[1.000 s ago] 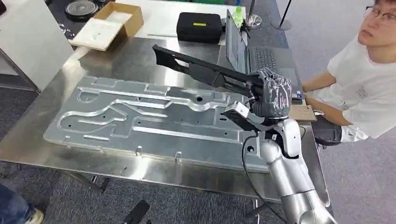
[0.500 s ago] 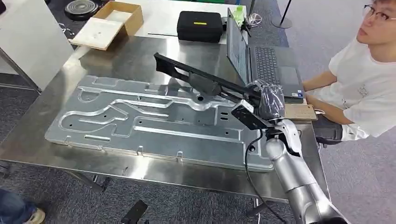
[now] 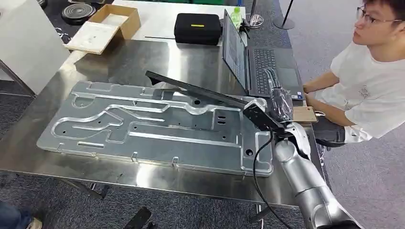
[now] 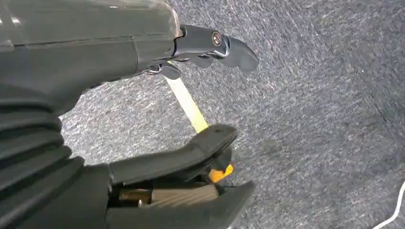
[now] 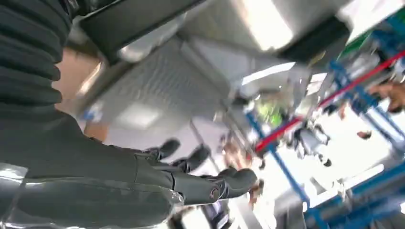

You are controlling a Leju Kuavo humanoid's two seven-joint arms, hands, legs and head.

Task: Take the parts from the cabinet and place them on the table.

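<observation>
Head view: right hand [image 3: 281, 106] has opened and is letting go of the long black part [image 3: 193, 90] at its near end, long axis running away-left, low over the metal plate [image 3: 143, 126] on the table [image 3: 200, 59]; left hand [image 4: 143, 119] hangs w/ fingers apart, holding nothing.

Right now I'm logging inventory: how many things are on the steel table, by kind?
Metal plate: 1
Long black part, being let go by the right hand: 1
Laptop: 1
Tan board: 1
Total: 4

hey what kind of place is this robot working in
Probably a factory workshop or test floor: a stainless steel table carries a large machined aluminium plate, with a laptop and a black equipment case behind it.
</observation>
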